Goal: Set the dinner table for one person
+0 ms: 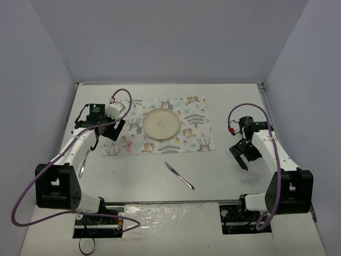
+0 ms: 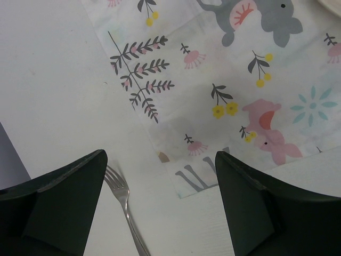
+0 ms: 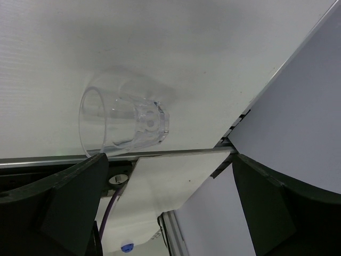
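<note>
The off-white dinner table (image 1: 138, 176) carries a pastel animal-print mat (image 1: 197, 136) with a cream plate (image 1: 161, 124) on it. A fork (image 1: 84, 162) lies left of the mat, and it also shows in the left wrist view (image 2: 127, 210) beside the mat's corner (image 2: 186, 181). A knife (image 1: 178, 175) lies in front of the mat. A clear glass (image 3: 125, 120) lies on its side near the table's front edge. My left gripper (image 1: 104, 136) (image 2: 160, 160) is open and empty above the mat's corner. My right gripper (image 1: 241, 156) (image 3: 168, 160) is open and empty above the glass.
Grey walls enclose the table on the left, back and right. The metal front edge (image 3: 176, 153) runs just past the glass. The arm bases (image 1: 58, 186) (image 1: 290, 189) stand at the near corners, with purple cables looping from them.
</note>
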